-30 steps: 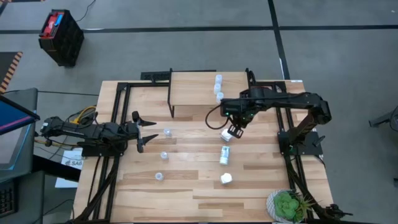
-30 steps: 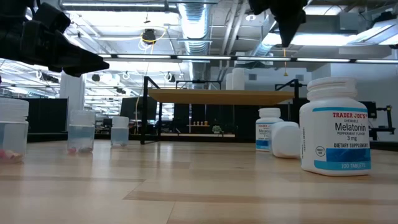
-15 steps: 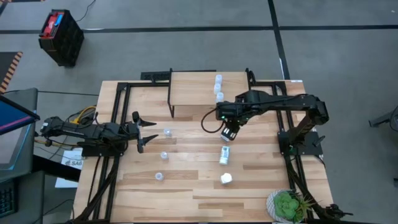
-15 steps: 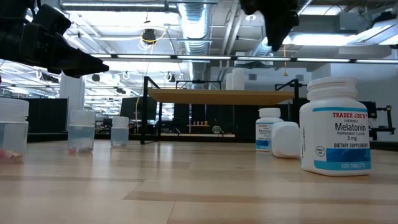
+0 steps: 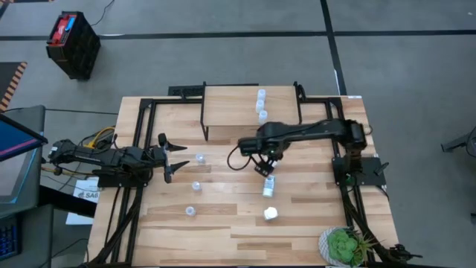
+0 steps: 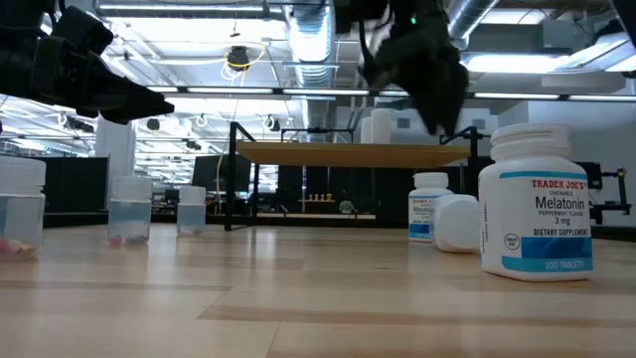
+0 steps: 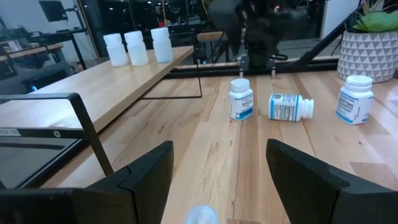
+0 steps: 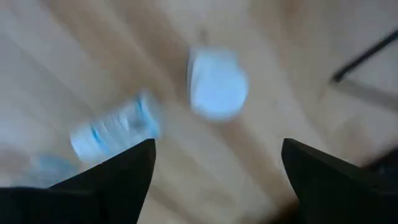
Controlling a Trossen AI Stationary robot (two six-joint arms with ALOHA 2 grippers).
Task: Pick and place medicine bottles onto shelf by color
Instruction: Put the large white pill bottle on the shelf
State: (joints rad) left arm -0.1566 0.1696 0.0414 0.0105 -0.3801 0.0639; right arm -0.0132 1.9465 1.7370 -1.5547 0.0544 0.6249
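light-wood table (image 5: pixel 238 223) over grey floor (image 5: pixel 223 59); right gripper (image 5: pixel 263 167) spread wide, holding nothing.

Overhead looks straight down, low looks level across the table (image 5: pixel 223 223); both share the white bottles (image 6: pixel 536 199).

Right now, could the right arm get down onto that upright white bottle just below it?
Probably yes. The right gripper hangs just above the upright white melatonin bottle, jaws open and nothing held. The tipped bottle lies apart beside it, and the left gripper waits far across the table, so nothing blocks the way.
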